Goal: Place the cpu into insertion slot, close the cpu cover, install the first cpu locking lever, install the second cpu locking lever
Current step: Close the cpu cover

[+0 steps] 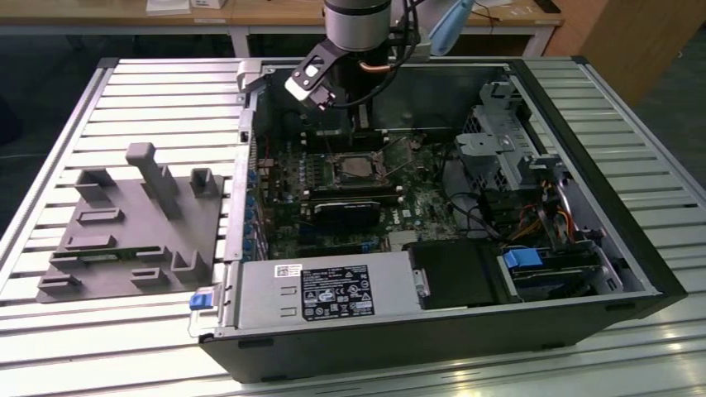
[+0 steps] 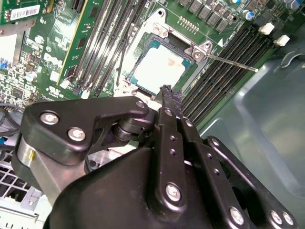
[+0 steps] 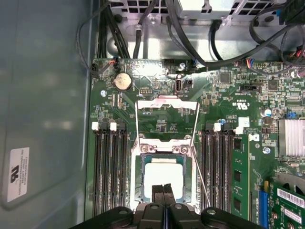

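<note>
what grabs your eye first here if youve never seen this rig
The open computer case dominates the slatted table in the exterior view, with the robot arm reaching down into it. In the first wrist view the bright silver-topped cpu sits in the insertion slot, the shut gripper poised over one edge. A grey moulded fixture lies beside the case on the exterior view's left.

Grey fixture, power supply, coin battery

PSU label, case-wall sticker: print there, nothing legible.
</note>
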